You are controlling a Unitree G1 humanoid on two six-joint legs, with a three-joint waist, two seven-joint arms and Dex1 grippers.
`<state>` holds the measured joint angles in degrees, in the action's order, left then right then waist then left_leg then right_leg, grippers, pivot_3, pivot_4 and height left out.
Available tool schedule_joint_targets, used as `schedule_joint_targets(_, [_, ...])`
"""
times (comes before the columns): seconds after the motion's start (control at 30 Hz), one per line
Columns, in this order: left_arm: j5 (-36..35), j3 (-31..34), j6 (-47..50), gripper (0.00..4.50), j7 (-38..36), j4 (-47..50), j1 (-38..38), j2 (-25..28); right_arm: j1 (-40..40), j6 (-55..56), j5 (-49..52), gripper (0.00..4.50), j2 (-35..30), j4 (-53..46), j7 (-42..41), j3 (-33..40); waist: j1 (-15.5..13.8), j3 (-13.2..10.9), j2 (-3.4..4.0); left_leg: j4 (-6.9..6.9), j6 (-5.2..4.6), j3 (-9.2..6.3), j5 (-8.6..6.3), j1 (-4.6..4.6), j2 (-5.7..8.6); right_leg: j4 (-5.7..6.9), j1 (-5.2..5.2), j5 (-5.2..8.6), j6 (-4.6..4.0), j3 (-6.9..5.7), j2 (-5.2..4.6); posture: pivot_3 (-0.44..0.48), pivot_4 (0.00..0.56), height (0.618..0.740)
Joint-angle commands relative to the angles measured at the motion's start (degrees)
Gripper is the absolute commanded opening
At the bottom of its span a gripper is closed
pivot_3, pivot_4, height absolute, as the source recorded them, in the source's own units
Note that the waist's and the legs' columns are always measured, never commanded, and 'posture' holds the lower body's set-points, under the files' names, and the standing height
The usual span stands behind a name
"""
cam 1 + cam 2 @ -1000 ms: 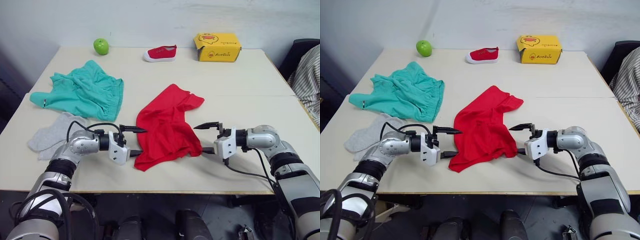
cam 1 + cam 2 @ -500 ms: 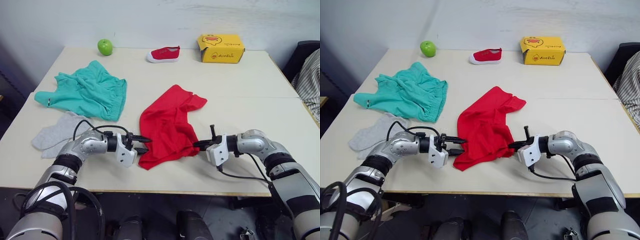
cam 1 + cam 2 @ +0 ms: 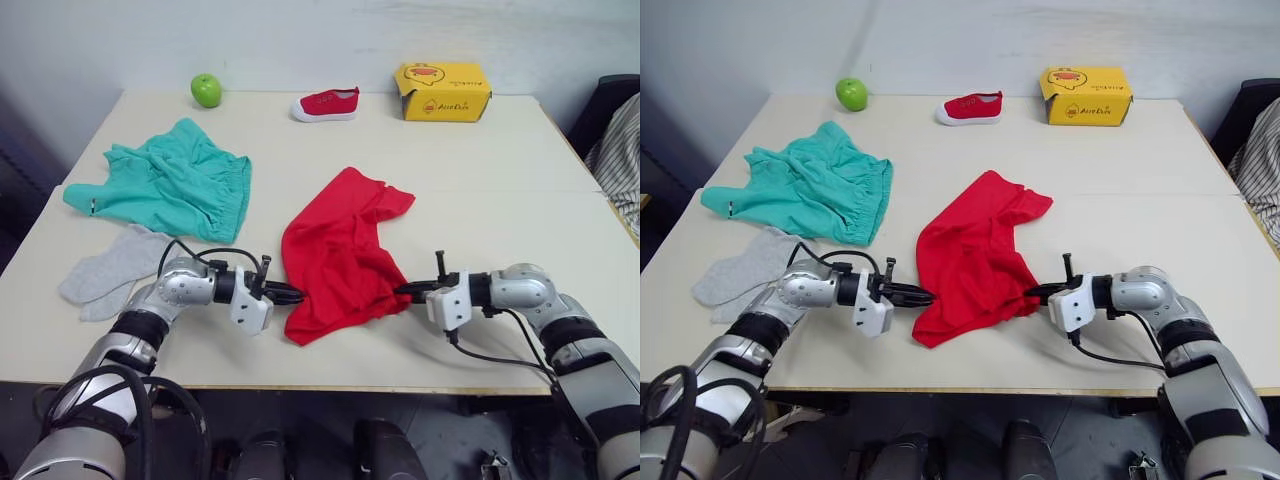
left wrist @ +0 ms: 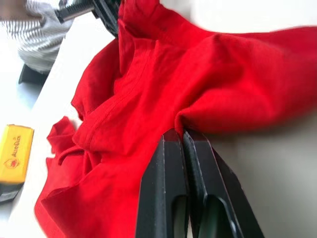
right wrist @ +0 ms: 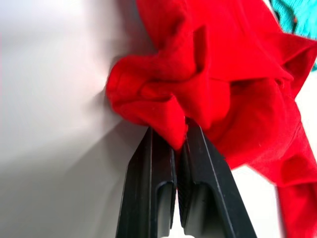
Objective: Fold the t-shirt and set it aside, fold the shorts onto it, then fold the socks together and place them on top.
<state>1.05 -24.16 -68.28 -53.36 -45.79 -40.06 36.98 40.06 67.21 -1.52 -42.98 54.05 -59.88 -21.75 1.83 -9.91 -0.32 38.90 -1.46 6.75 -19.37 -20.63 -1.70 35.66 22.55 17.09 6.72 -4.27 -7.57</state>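
Both tools have closed in from open and now pinch the t-shirt (image 3: 340, 250), crumpled mid-desk (image 3: 480, 160); your left tool (image 3: 290, 293) clamps its near-left edge, right tool (image 3: 405, 292) its near-right; lift evenly and pull apart to spread it flat before folding.

Showing as soft, matt red cloth, the t-shirt (image 3: 342, 250); lying beside it on the smooth matt table (image 3: 480, 190), teal gathered cloth shorts (image 3: 165, 185) and grey knit socks (image 3: 108, 270).
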Motion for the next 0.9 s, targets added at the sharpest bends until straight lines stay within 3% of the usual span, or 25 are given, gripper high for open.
schedule_joint_targets(0.03, [-8.5, 0.0, 4.0, 0.03, -5.5, 7.1, 4.5, 3.4, -4.2, -8.5, 9.4, 0.0, -4.6, -9.2, -7.2, 2.5, 0.0, -0.1, 0.05, 0.0, -0.01, 0.0, -0.02, -0.04, -0.02, -0.04, 0.01, 0.0, 0.0, -0.03, 0.01, 0.0, 0.15, 0.74])
schedule_joint_targets(0.27, [-13.2, 3.2, 10.0, 0.03, -9.4, 16.8, 10.6, 6.6, -17.2, -26.5, 18.7, 0.0, -12.9, -29.7, -14.7, 6.1, -0.5, -0.2, 0.09, 0.27, -0.06, -0.21, -0.06, -0.46, -0.03, -0.15, 0.14, -0.01, 0.02, -0.28, -0.09, 0.0, 0.15, 0.74])
schedule_joint_targets(0.47, [-12.9, 3.9, 11.6, 0.03, -10.6, 24.2, 15.6, 8.0, -30.5, -35.2, 21.3, 0.0, -16.8, -45.4, -13.5, 11.1, -0.4, -0.2, 0.15, 0.25, 0.01, -0.42, -0.09, -0.52, -0.01, -0.46, 0.12, -0.01, 0.01, -0.34, -0.17, 0.0, 0.15, 0.74])
schedule_joint_targets(0.73, [-14.4, 4.2, 14.6, 0.03, -13.1, 32.9, 21.6, 10.8, -44.1, -45.9, 24.1, 0.0, -21.2, -58.8, -14.2, 17.9, -0.5, -0.3, 0.18, 0.2, 0.04, -0.43, -0.14, -0.56, 0.0, -0.57, 0.12, -0.01, 0.01, -0.47, -0.1, 0.0, 0.15, 0.74])
schedule_joint_targets(0.9, [-14.6, 4.9, 16.5, 0.03, -13.4, 35.9, 23.3, 11.3, -48.6, -51.0, 25.7, 0.0, -22.0, -64.0, -14.3, 21.8, -0.7, -0.3, 0.17, 0.21, 0.03, -0.48, -0.16, -0.55, -0.01, -0.57, 0.1, -0.01, 0.01, -0.46, -0.11, 0.0, 0.15, 0.74])
